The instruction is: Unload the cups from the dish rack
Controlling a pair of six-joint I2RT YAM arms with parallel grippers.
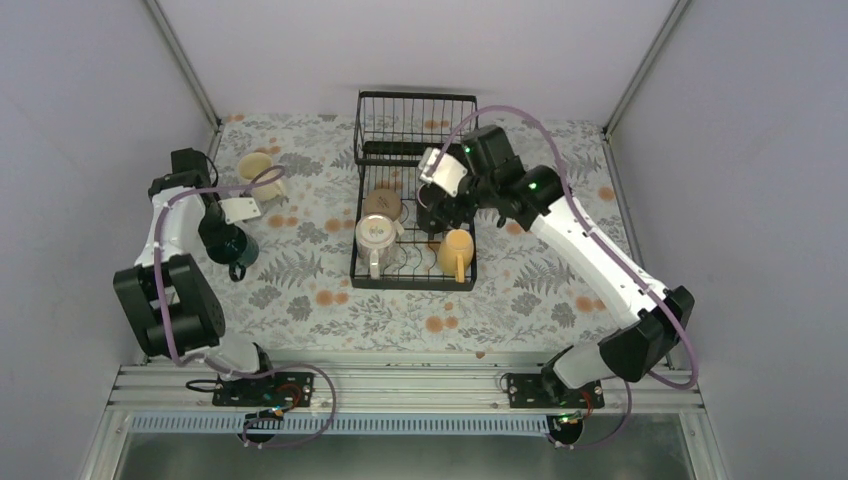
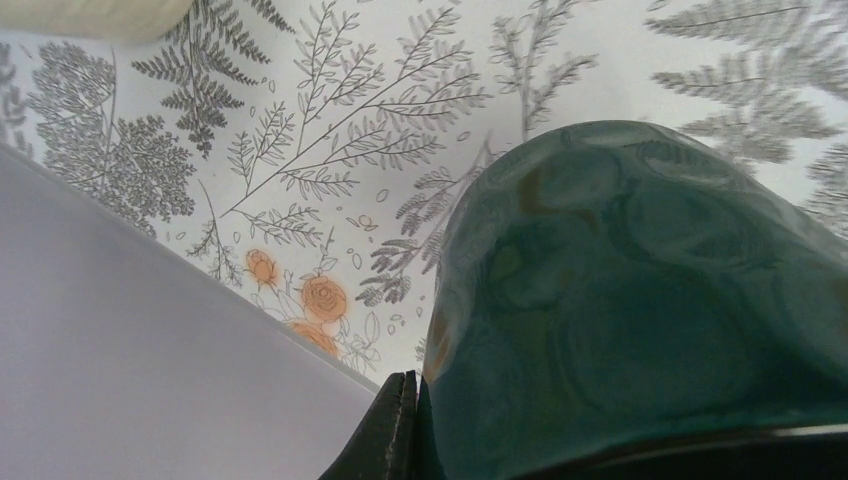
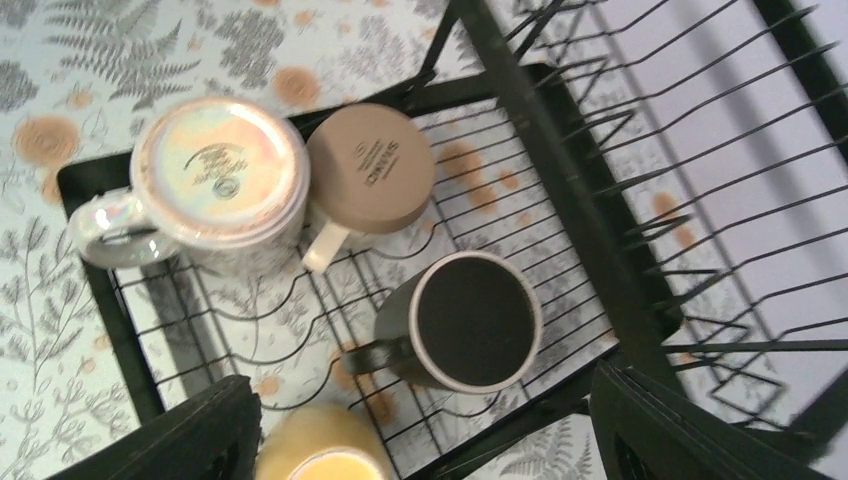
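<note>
- We find the right gripper (image 3: 425, 395) hanging wide open and empty over the low tray of the black wire dish rack (image 3: 560, 170). Its two dark fingers (image 3: 200, 440) stand either side of the black ceramic mug (image 3: 470, 320).
- The black mug sits straight below that gripper, on the tray wires beside the raised basket. One round end is turned up to the wrist camera.
- Its handle sticks out toward the left-hand finger in the wrist view. We judge the coming move to be a straight drop, with the jaws closing across the mug's body or wall.
- Three other mugs share the tray. An off-white handled mug (image 3: 215, 180) and a tan mug (image 3: 370, 165) lie base up, close against each other. An orange-yellow mug (image 3: 320, 450) lies just beside the black one.
- The right arm is plainly the nearer to the rack.
- The left gripper (image 1: 232, 240) is well apart, over the patterned table (image 1: 300, 300). We judge it closed on the wall of a dark green glazed mug (image 2: 640, 300), with one finger pressed to the outside.
- We cannot tell whether the green mug rests on the table.
- A cream mug (image 1: 262, 168) stands on the table near the green one, out of the rack.
</note>
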